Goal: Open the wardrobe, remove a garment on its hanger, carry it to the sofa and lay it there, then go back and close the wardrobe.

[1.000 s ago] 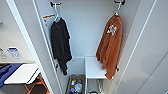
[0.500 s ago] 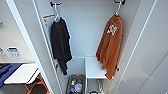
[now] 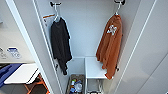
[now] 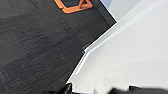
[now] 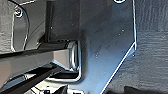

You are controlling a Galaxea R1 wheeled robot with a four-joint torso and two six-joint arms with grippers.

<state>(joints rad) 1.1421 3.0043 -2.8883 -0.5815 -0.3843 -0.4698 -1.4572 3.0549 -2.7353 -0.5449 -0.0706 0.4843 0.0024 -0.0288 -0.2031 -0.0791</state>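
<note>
Wardrobe [image 3: 140,37] open, orange garment [image 3: 110,47] hanging unmoved, view unchanged, pincer state cannot be told

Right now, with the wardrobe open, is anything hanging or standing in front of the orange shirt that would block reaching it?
Nothing visible does. The orange shirt hangs on its hanger at the wardrobe's right side with open space in front. The black shirt hangs apart at the left, and the white shelf sits below, behind the orange shirt's hem.
</note>
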